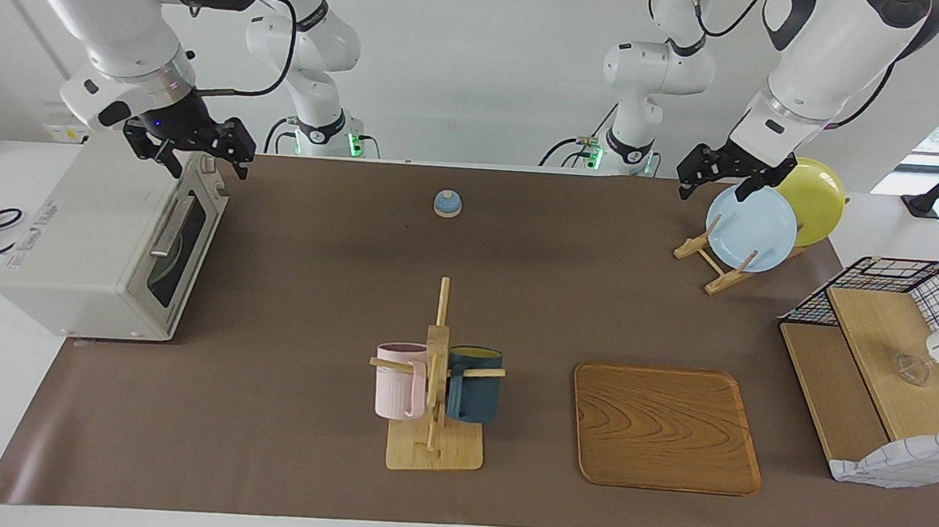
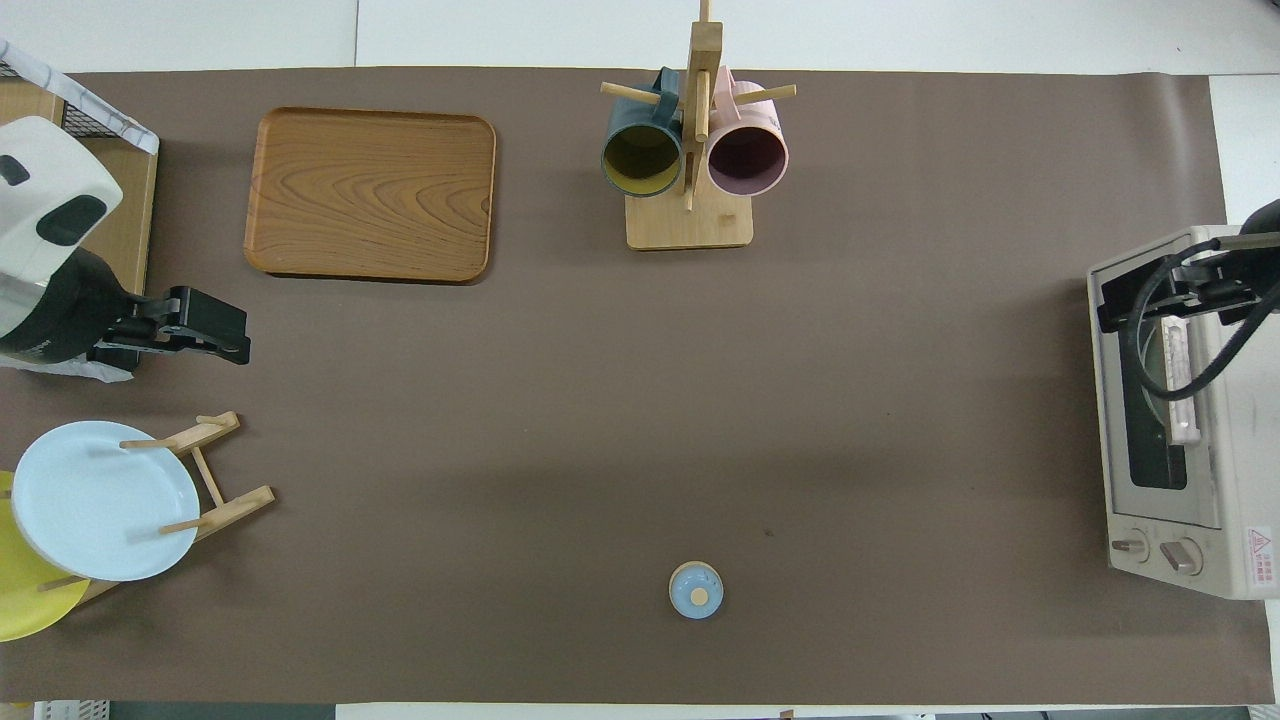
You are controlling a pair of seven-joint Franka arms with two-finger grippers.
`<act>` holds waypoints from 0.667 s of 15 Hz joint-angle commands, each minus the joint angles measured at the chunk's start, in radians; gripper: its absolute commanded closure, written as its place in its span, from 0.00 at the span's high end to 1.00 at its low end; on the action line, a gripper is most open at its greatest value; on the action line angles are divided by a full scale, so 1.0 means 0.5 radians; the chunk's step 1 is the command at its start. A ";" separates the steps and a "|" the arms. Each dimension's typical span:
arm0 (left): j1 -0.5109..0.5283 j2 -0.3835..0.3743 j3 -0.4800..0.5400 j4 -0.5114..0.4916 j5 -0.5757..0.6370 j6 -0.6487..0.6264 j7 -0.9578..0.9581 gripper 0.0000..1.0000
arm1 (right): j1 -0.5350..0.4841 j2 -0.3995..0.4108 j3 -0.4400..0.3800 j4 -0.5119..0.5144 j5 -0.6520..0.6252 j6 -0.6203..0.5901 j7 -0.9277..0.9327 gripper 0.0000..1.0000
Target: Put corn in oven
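While the left gripper (image 1: 719, 178) waits, the right gripper (image 1: 199, 149) hovers open-jawed over the oven (image 1: 103, 249).

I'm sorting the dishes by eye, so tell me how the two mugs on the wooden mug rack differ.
The pink mug is pale pink with a dark inside, while the dark blue mug is deep teal-blue with a yellow-green inside. The pink mug hangs on the side toward the right arm's end of the table, the dark blue mug on the side toward the left arm's end. Both hang from the mug rack, look alike in size and shape, and neither is touched.
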 commanded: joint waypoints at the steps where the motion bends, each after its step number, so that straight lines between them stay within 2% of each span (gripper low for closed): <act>1: 0.021 -0.027 -0.009 -0.009 0.014 -0.021 0.026 1.00 | 0.079 -0.002 -0.080 0.029 0.016 0.010 0.048 1.00; 5: 0.018 -0.024 -0.009 -0.009 0.014 -0.021 0.023 1.00 | 0.177 0.001 -0.193 0.029 0.025 0.004 0.048 1.00; 10: 0.012 -0.024 -0.009 -0.009 0.014 -0.018 0.023 1.00 | 0.192 -0.064 -0.200 -0.038 0.043 -0.042 0.055 1.00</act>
